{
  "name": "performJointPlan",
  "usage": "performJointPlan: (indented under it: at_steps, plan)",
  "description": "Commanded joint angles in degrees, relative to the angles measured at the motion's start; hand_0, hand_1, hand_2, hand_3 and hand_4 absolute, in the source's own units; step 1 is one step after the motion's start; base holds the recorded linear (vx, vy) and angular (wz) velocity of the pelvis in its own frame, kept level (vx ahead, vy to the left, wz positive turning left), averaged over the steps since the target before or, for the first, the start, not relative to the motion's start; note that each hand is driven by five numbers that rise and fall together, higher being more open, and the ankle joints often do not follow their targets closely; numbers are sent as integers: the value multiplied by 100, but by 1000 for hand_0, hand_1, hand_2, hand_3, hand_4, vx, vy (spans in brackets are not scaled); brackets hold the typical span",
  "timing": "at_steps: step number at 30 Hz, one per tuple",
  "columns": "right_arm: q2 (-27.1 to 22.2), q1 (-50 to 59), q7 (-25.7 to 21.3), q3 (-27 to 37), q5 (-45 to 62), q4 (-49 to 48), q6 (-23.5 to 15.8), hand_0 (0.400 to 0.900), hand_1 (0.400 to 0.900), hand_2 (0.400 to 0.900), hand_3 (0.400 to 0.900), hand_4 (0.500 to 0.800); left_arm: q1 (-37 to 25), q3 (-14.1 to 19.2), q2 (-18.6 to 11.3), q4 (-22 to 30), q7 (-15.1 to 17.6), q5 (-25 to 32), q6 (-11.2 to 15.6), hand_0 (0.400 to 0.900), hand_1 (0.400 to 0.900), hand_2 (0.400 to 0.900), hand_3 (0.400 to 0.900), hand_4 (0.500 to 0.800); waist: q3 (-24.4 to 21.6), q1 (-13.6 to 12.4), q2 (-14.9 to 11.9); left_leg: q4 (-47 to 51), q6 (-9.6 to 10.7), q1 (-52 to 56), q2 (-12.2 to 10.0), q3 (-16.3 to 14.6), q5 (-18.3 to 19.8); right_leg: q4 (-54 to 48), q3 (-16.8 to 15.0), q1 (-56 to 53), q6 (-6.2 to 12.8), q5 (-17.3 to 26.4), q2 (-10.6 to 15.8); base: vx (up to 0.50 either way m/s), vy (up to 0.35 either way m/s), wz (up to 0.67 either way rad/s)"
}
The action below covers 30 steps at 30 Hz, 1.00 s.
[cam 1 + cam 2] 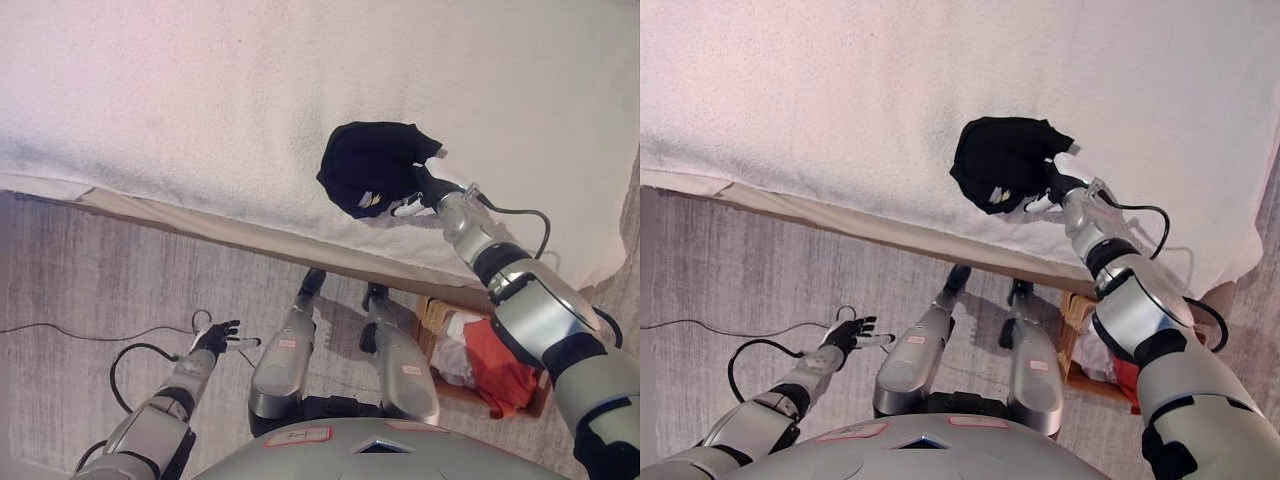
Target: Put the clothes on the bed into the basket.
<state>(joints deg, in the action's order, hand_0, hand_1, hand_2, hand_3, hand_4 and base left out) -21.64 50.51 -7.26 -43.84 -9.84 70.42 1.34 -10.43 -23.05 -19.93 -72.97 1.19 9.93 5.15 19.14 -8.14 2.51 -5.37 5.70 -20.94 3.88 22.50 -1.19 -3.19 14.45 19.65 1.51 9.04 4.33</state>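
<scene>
Low on the left, over the grey wood-grain floor [90, 290], the left robot hand [218, 337] hangs idle with its fingers straight and spread, holding nothing and well apart from the work. Moving right, the wide bed with its white fleecy cover [200, 110] fills the upper part of both views, its beige lower edge running down towards the right. On that cover, near the bed's front edge, sits the crumpled black garment [1002, 160], bunched into a rounded lump. The right robot hand [1048, 188] reaches up from the lower right and meets the garment's right side; its white-tipped fingers [1005, 197] are spread open against the dark cloth, not yet clenched round the fabric, and the lump is resting on the cover. Further right and lower, on the floor beside the bed, stands the light woven basket [434, 312], partly hidden by the right arm, with an orange-red cloth [497, 362] and a pale cloth [458, 350] already lying in it. By my reading the task is well along: some clothes are in the basket, no other loose clothing shows on the bed, and what seems left is grasping this black piece, carrying it over to the basket and letting it go.
</scene>
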Motion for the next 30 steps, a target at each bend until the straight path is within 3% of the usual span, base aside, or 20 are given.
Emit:
performJointPlan:
  at_steps: [1, 6, 7, 9, 16, 30]
  plan:
    - [878, 694, -30, -206, -165, 269, -340, 900, 900, 900, 900, 800, 84, -245, -158, -121, 219, 198, -78, 900, 900, 900, 900, 800, 21, -428, 260, 304, -251, -185, 237, -504, -285, 825, -227, 48, 349, -738, 408, 5, 2, 14]
    - [789, 967, -179, -53, -87, 422, -291, 900, 900, 900, 900, 800, 53, -331, -90, -89, 263, 243, -89, 900, 900, 900, 900, 800, 115, -555, 456, 315, -239, -291, 284, -490, -361, 908, -189, 161, 340, -781, 441, -5, 10, 13]
    - [798, 972, -216, 30, -15, 435, -287, 561, 561, 561, 561, 596, 62, -349, -60, -90, 274, 239, -99, 900, 900, 900, 900, 800, 127, -564, 493, 315, -240, -305, 293, -483, -370, 928, -188, 181, 336, -794, 445, -8, 11, 8]
    - [790, 958, -237, 55, 13, 412, -285, 400, 400, 400, 400, 500, 57, -370, -23, -90, 295, 210, -111, 900, 900, 900, 900, 800, 146, -586, 547, 322, -239, -311, 299, -479, -387, 958, -163, 196, 336, -811, 462, -7, 12, 8]
    - [930, 898, -263, 146, 79, 450, -266, 400, 400, 400, 400, 500, 94, -396, 41, -107, 332, 157, -128, 900, 900, 900, 900, 800, 99, -576, 624, 340, -242, -267, 335, -442, -403, 994, -113, 142, 332, -858, 489, -5, 14, 7]
    - [896, 710, -237, 242, 282, 358, -249, 400, 400, 400, 400, 500, 128, -290, 2, -347, 309, -54, -174, 900, 900, 900, 900, 800, -152, -434, 464, 459, -238, -35, 247, -524, -401, 808, -150, -87, 342, -755, 473, -16, 7, -5]
